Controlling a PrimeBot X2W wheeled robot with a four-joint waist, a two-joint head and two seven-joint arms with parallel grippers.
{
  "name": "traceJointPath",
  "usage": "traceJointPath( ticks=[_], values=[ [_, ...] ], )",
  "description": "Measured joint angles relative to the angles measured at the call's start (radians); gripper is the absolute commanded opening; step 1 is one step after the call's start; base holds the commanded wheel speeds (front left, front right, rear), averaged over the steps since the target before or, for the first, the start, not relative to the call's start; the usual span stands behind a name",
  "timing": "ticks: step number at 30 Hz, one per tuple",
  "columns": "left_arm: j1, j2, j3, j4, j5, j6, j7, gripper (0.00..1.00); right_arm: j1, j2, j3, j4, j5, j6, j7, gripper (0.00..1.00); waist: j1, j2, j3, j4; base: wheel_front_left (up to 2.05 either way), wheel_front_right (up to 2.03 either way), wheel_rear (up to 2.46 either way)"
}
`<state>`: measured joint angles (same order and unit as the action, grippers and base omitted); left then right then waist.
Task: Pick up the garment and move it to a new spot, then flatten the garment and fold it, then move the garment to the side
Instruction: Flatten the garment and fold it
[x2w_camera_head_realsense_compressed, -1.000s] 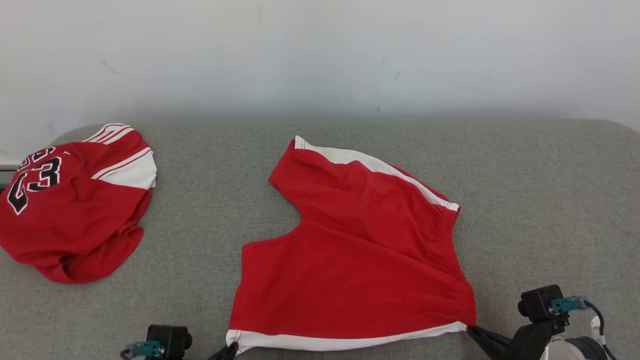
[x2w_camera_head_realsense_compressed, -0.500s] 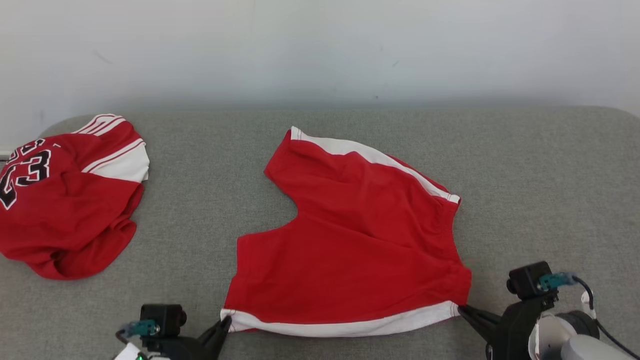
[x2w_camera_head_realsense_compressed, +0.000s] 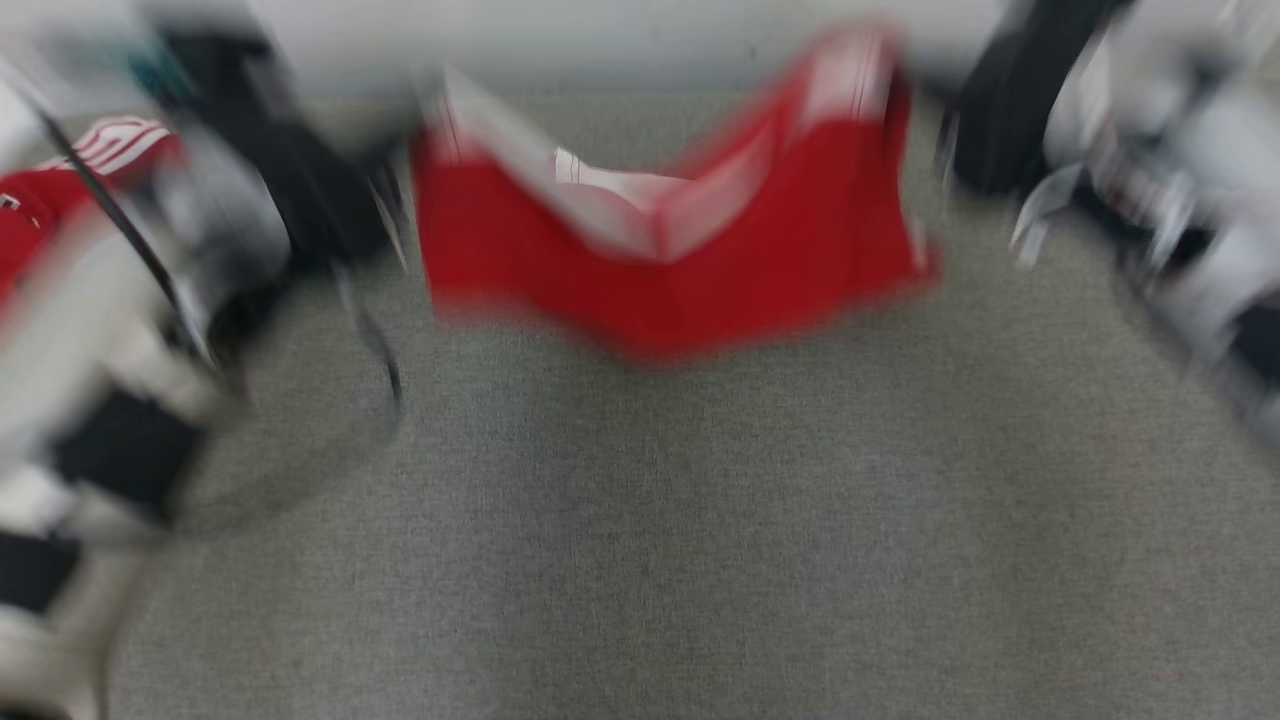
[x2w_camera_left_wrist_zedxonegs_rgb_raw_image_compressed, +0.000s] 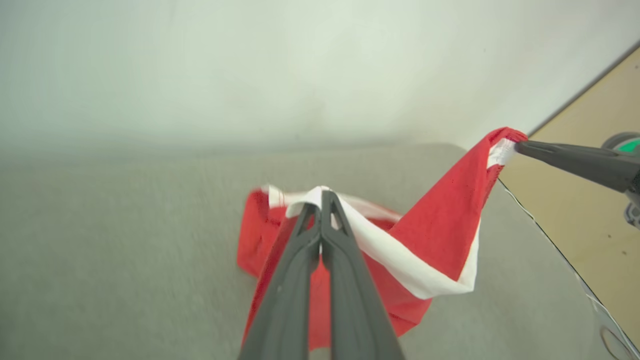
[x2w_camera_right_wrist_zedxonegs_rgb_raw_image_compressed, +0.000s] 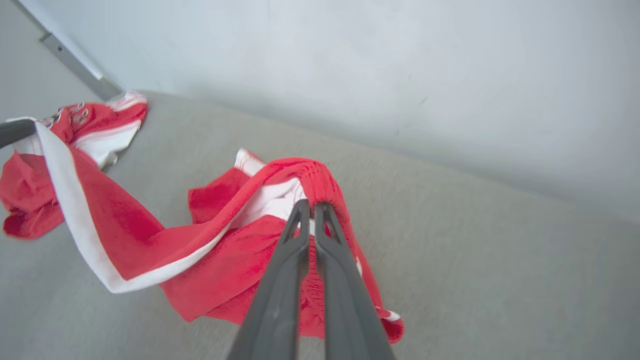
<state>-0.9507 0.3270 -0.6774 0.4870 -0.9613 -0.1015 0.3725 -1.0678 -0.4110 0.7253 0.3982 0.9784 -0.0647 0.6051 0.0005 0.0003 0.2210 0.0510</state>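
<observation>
Above the grey desk (x2w_camera_head_realsense_compressed: 640, 560), head view: the red garment (x2w_camera_head_realsense_compressed: 680, 280) hangs stretched between two motion-blurred arms, raised so it can be spread flat; a second red jersey (x2w_camera_head_realsense_compressed: 70, 180) lies at far left. Left wrist view: the left gripper (x2w_camera_left_wrist_zedxonegs_rgb_raw_image_compressed: 321, 196), jaws pinched on the white-trimmed hem, holds one corner high. Right wrist view: the right gripper (x2w_camera_right_wrist_zedxonegs_rgb_raw_image_compressed: 311, 205), jaws clamped on the gathered waistband, holds the other, so the cloth sags between them, its lowest folds apparently on the desk.

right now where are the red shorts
In the head view's upper middle, the red shorts hang between the left gripper and right gripper over the grey pad, right of the jersey.
</observation>
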Motion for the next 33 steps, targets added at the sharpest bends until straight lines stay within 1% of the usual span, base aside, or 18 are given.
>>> traceJointPath(
  ticks=[1, 2, 3, 4, 5, 6, 8, 9, 11, 12, 14, 17, 21, 27, 30, 33],
  values=[
    [-0.101, -0.011, 0.054, 0.010, 0.032, 0.006, -0.028, 0.00, -0.080, 0.017, -0.055, 0.017, -0.039, 0.007, -0.041, 0.00, 0.0000, 0.0000, 0.014, -0.001, 0.00, 0.00, 0.00],
    [-0.269, -0.045, 0.181, 0.016, 0.068, 0.033, -0.139, 0.00, -0.220, 0.050, -0.156, 0.038, -0.119, 0.018, -0.181, 0.00, -0.0002, -0.0001, 0.042, -0.001, 0.00, 0.00, 0.00],
    [-0.341, -0.062, 0.217, 0.027, 0.064, 0.053, -0.191, 0.00, -0.290, 0.056, -0.174, 0.052, -0.150, 0.022, -0.252, 0.00, -0.0004, -0.0002, 0.056, -0.001, 0.00, 0.00, 0.00],
    [-0.397, -0.071, 0.229, 0.030, 0.060, 0.049, -0.215, 0.00, -0.355, 0.058, -0.179, 0.071, -0.154, 0.018, -0.292, 0.00, -0.0004, -0.0003, 0.071, -0.001, 0.00, 0.00, 0.00],
    [-0.420, -0.076, 0.232, 0.023, 0.061, 0.047, -0.239, 0.00, -0.387, 0.055, -0.171, 0.070, -0.161, 0.025, -0.327, 0.00, -0.0005, -0.0004, 0.085, 0.000, 0.00, 0.00, 0.00],
    [-0.421, -0.082, 0.220, 0.016, 0.066, 0.037, -0.256, 0.00, -0.390, 0.040, -0.144, 0.061, -0.188, 0.049, -0.352, 0.00, -0.0007, -0.0004, 0.100, 0.001, 0.00, 0.00, 0.00],
    [-0.364, -0.078, 0.179, 0.000, 0.083, 0.021, -0.273, 0.00, -0.340, 0.035, -0.106, 0.048, -0.216, 0.085, -0.402, 0.00, -0.0005, -0.0003, 0.129, 0.004, 0.00, 0.00, 0.00],
    [-0.316, -0.075, 0.170, -0.009, 0.083, 0.020, -0.285, 0.00, -0.297, 0.038, -0.096, 0.051, -0.218, 0.090, -0.425, 0.00, -0.0003, -0.0001, 0.144, 0.006, 0.00, 0.00, 0.00],
    [-0.218, -0.050, 0.146, -0.002, 0.083, 0.010, -0.301, 0.00, -0.201, 0.030, -0.080, 0.057, -0.228, 0.102, -0.473, 0.00, 0.0003, 0.0001, 0.174, 0.009, 0.00, 0.00, 0.00],
    [-0.174, -0.038, 0.140, 0.014, 0.084, 0.008, -0.312, 0.00, -0.159, 0.031, -0.079, 0.060, -0.227, 0.111, -0.500, 0.00, 0.0003, 0.0001, 0.188, 0.010, 0.00, 0.00, 0.00],
    [-0.110, -0.018, 0.120, 0.023, 0.086, 0.000, -0.326, 0.00, -0.093, 0.008, -0.068, 0.049, -0.225, 0.140, -0.536, 0.00, -0.0003, 0.0000, 0.213, 0.012, 0.00, 0.00, 0.00],
    [-0.030, -0.012, 0.090, 0.063, 0.092, -0.006, -0.355, 0.00, 0.014, -0.026, -0.054, 0.082, -0.224, 0.150, -0.589, 0.00, -0.0003, 0.0000, 0.243, 0.015, 0.00, 0.00, 0.00],
    [0.085, -0.006, 0.053, 0.103, 0.117, -0.013, -0.399, 0.00, 0.170, -0.031, -0.047, 0.122, -0.198, 0.155, -0.657, 0.00, -0.0003, 0.0000, 0.247, 0.018, 0.00, 0.00, 0.00],
    [0.152, -0.002, 0.038, 0.116, 0.121, -0.022, -0.466, 0.00, 0.291, -0.031, -0.039, 0.135, -0.177, 0.171, -0.751, 0.00, -0.0006, -0.0002, 0.195, 0.017, 0.00, 0.00, 0.00],
    [0.203, 0.023, 0.002, 0.121, 0.152, -0.022, -0.486, 0.00, 0.348, -0.027, -0.026, 0.127, -0.168, 0.179, -0.783, 0.00, -0.0006, -0.0003, 0.158, 0.015, 0.00, 0.00, 0.00],
    [0.262, 0.032, -0.011, 0.120, 0.154, -0.022, -0.516, 0.00, 0.392, -0.019, -0.023, 0.117, -0.152, 0.179, -0.813, 0.00, -0.0006, -0.0003, 0.119, 0.013, 0.00, 0.00, 0.00]
  ],
)
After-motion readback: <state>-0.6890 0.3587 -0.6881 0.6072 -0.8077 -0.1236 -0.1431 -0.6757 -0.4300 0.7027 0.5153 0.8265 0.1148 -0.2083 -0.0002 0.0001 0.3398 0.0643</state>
